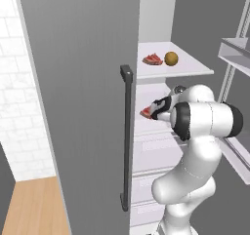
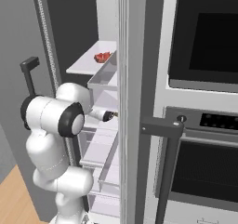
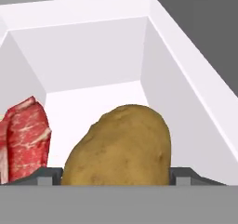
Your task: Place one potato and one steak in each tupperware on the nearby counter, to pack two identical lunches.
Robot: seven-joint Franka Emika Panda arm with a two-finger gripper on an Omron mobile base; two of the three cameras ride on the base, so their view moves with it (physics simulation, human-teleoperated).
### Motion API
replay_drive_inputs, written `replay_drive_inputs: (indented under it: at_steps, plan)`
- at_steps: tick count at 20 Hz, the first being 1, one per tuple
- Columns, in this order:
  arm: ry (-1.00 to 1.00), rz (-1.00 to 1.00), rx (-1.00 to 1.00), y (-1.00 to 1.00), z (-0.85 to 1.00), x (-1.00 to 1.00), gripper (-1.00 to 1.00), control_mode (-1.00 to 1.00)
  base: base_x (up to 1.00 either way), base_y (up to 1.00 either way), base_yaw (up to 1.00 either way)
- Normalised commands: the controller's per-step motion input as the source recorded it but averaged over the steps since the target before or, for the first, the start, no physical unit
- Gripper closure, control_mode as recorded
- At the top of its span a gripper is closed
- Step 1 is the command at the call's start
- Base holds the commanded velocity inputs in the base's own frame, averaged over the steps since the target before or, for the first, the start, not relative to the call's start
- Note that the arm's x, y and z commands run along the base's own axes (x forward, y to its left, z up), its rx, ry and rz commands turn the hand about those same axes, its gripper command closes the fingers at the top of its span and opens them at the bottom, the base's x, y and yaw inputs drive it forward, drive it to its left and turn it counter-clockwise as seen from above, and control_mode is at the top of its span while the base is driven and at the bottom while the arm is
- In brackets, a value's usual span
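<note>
One steak (image 3: pixel 25 144) beside potato (image 3: pixel 118 146).

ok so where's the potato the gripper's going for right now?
In the hand view the potato sits close up between the gripper tips, on a white fridge shelf, with a steak just to its left.

Potato (image 3: pixel 118 146) between the fingers (image 3: pixel 46 175), steak (image 3: pixel 25 141) beside it.

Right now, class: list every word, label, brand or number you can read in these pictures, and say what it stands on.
None can be read.
The oven control panel carries small pale marks, too small and blurred to read.
The fridge shelf, steak and potato carry no text.
</note>
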Motion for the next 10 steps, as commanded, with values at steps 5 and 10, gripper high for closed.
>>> replay_drive_inputs:
  at_steps: [5, 10]
  plan:
    - [-0.32, 0.00, 0.02, 0.02, 0.56, -1.00, 1.00, -1.00, 0.00, 0.00, 0.00]
    - [-0.32, -0.06, 0.03, 0.10, 1.00, -1.00, 1.00, -1.00, 0.00, 0.00, 0.00]
